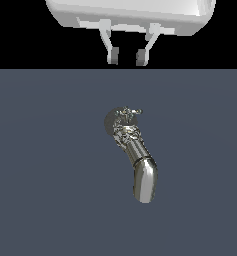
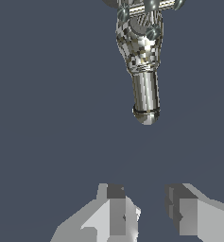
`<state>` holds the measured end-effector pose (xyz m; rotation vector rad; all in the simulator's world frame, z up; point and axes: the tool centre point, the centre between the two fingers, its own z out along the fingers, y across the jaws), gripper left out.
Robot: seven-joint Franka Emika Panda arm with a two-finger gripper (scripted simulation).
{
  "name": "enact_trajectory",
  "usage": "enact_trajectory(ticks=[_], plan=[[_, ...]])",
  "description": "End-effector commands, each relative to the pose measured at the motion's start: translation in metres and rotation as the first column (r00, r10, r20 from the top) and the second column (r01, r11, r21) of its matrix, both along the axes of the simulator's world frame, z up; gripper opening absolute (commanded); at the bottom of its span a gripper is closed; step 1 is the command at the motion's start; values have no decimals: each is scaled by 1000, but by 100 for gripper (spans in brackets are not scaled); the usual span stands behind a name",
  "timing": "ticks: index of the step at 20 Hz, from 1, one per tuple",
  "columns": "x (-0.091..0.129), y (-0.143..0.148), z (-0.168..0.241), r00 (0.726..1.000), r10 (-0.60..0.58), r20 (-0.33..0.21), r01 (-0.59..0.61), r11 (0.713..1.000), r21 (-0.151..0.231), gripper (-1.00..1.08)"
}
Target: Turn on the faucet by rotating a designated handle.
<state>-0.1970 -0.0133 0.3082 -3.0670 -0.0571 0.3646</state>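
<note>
A chrome faucet (image 1: pixel 135 152) stands on the dark grey floor in the middle of the exterior view. Its curved spout (image 1: pixel 145 182) points toward the bottom of that view. A small cross-shaped handle (image 1: pixel 127 112) sits on top of its ornate body. My gripper (image 1: pixel 126 56) hangs high above and behind the faucet, at the top of the exterior view, open and empty. In the wrist view the faucet (image 2: pixel 142 52) lies well ahead of my gripper (image 2: pixel 145 208), with the handle (image 2: pixel 153 5) at the picture's edge. Both fingers (image 2: pixel 116 210) are apart from it.
The flat dark grey floor (image 1: pixel 45 175) spreads all around the faucet. A round base plate (image 1: pixel 110 121) shows behind the faucet body. Nothing else is in view.
</note>
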Motion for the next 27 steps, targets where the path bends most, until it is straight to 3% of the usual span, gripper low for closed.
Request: enact_trajectory(ticks=[1, 2, 3, 4, 5, 6, 7, 8, 9, 10, 11, 12, 13, 14, 15, 16, 17, 18, 19, 20, 21, 22, 23, 24, 25, 26, 27], plan=[[16, 7, -34, 999, 39, -3, -39, 999, 21, -18], [16, -20, -51, 999, -41, -14, 41, 999, 30, -40], [39, -1, -54, 998, 56, 2, -56, 998, 13, -14], [36, 20, -51, 994, 106, 10, -106, 994, 4, -14], [49, -10, -57, 999, 12, 33, -13, 1000, 26, -62], [62, 5, -64, 998, 39, 54, -43, 997, 68, -52], [82, 2, -65, 993, 74, 90, -79, 995, 53, -23], [96, 2, -72, 995, 0, 104, -5, 999, 47, -14], [46, -1, -107, 997, -66, 28, 64, 997, 53, -31], [52, -17, -125, 995, -97, -8, 98, 994, 53, -31], [128, -1, -108, 986, -146, 77, 140, 987, 74, -27], [115, -13, -90, 977, -173, 124, 163, 983, 87, -27], [107, -11, -118, 980, -177, 88, 171, 982, 74, -63], [126, -16, -119, 965, -236, 118, 226, 970, 89, -60], [123, 48, -140, 979, -179, 98, 170, 981, 95, 14], [169, -39, -149, 954, -265, 140, 254, 963, 96, -73], [159, -79, -130, 919, -349, 182, 336, 937, 99, -73], [176, -87, -133, 878, -437, 198, 424, 899, 104, -68], [164, -117, -128, 848, -488, 207, 477, 873, 107, -68], [158, -147, -131, 821, -530, 214, 530, 846, 60, -74], [158, -160, -132, 763, -611, 211, 610, 788, 78, -60], [155, -168, -132, 753, -623, 211, 622, 779, 81, -60], [161, -175, -133, 686, -697, 208, 692, 714, 110, -70], [155, -185, -132, 672, -711, 207, 705, 700, 116, -70], [155, -200, -134, 597, -777, 200, 768, 626, 138, 80], [155, -200, -134, 597, -777, 200, 768, 626, 138, 80], [172, -149, -138, 669, -720, 184, 706, 693, 147, -44]])
